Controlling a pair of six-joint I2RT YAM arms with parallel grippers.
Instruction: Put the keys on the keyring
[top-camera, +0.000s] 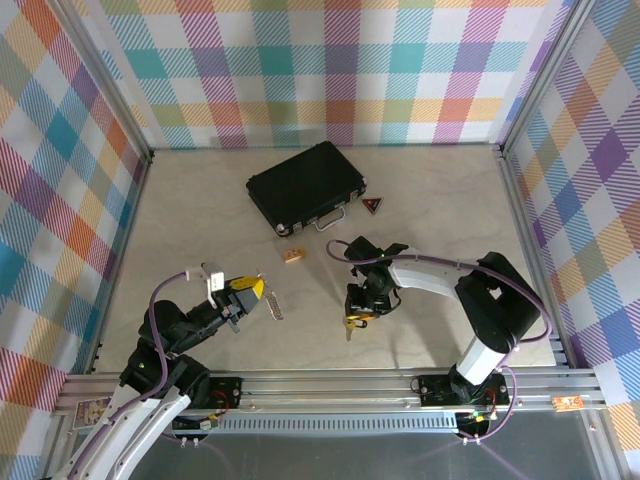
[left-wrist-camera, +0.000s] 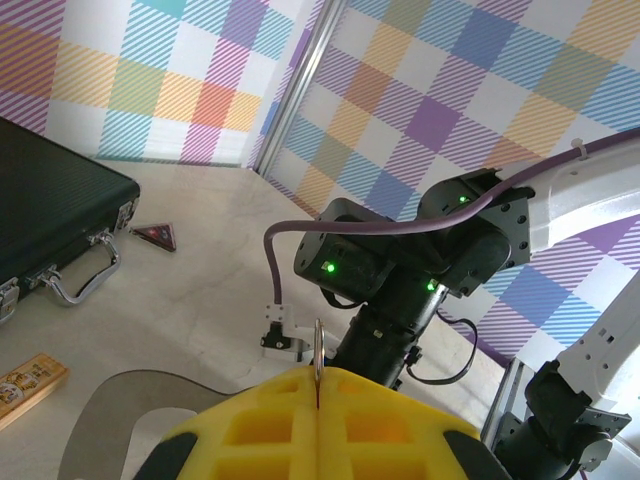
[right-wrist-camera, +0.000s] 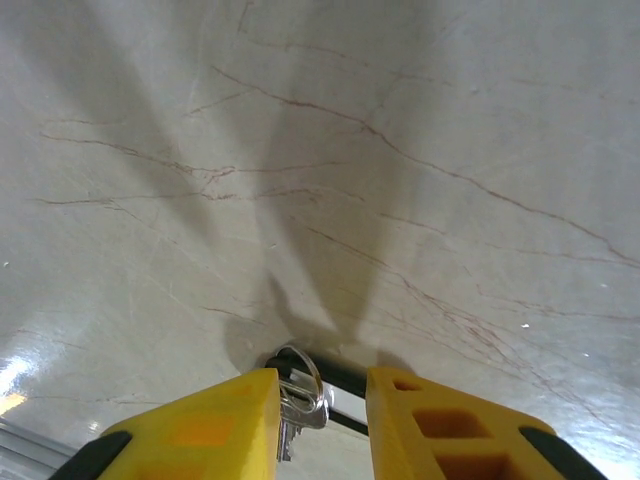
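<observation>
Left gripper (left-wrist-camera: 317, 376): fingers clenched on the keyring (left-wrist-camera: 317, 348), which shows as a thin upright edge in the wrist view. From above, its long axis runs toward 5 o'clock off the fingertips. Right gripper (right-wrist-camera: 322, 388): fingers slightly apart around the keys (right-wrist-camera: 299, 393), with the table (right-wrist-camera: 400, 150) behind. Block (top-camera: 292, 256) and case (top-camera: 305, 185) lie at 10 to 11 o'clock, well apart.
</observation>
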